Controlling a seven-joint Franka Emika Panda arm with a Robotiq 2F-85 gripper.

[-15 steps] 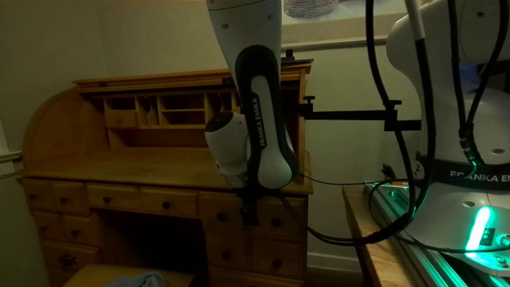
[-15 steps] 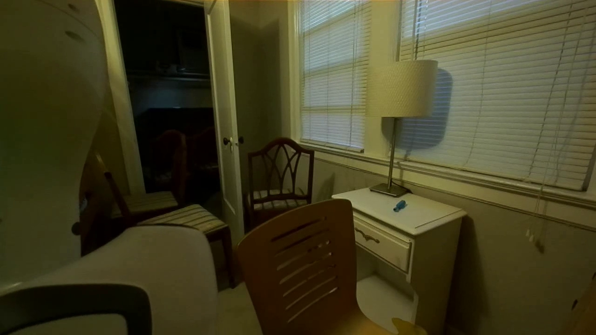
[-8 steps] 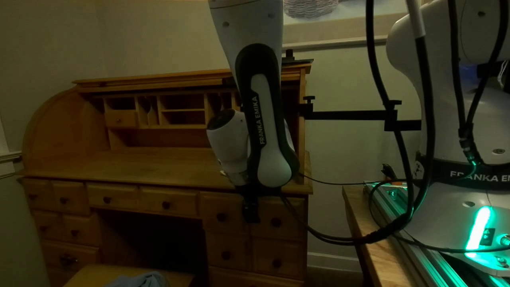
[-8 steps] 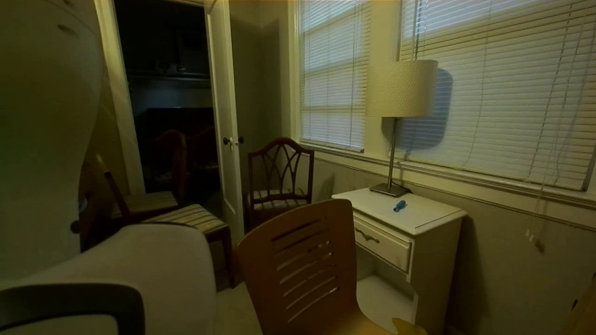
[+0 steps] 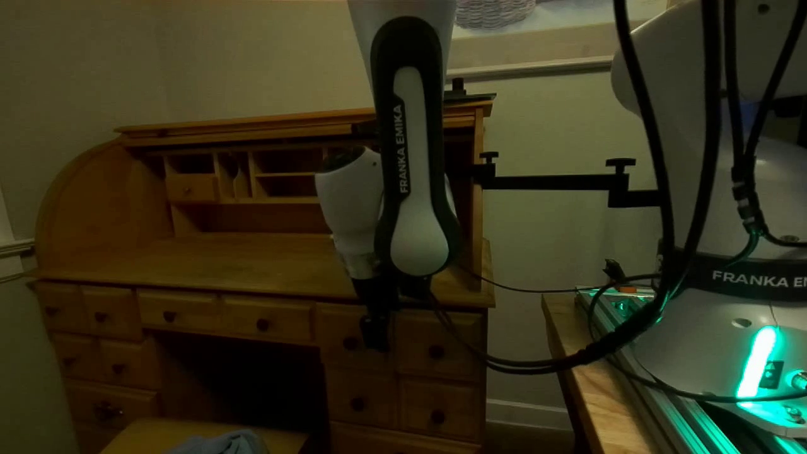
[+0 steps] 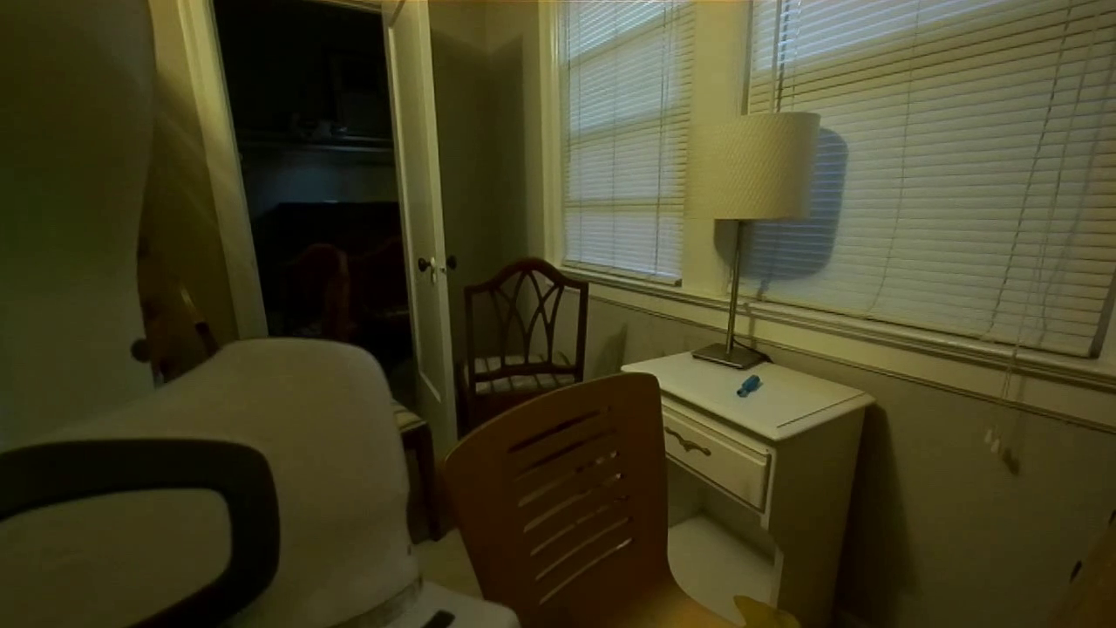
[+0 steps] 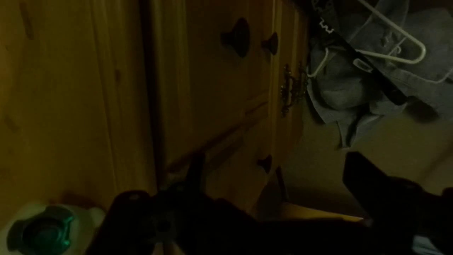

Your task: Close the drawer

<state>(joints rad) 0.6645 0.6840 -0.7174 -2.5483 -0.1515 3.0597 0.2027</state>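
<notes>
The drawer [image 5: 432,331] is the wide two-panel drawer at the top right of the honey-brown desk in an exterior view. Its front looks close to flush with the drawer below; any small gap is too dark to tell. In the wrist view, the drawer front [image 7: 212,71] runs down the middle with a dark knob [image 7: 238,37]. My gripper [image 5: 375,343] hangs in front of the left panel, partly covering it. In the wrist view my gripper [image 7: 276,156] is open, its dark fingers wide apart, nothing between them. Contact with the drawer cannot be told.
The desktop [image 5: 220,261] lies above the drawers. A stool [image 5: 135,435] with cloth stands before the kneehole. Black cables [image 5: 536,367] loop from my arm past the robot's table [image 5: 599,384]. In an exterior view stands a wooden chair [image 6: 558,488]. Clothes [image 7: 347,92] show in the wrist view.
My gripper has shifted left across the upper right drawer front in an exterior view, and its angle has changed. The forearm has risen. The drawer shows no clear movement.
</notes>
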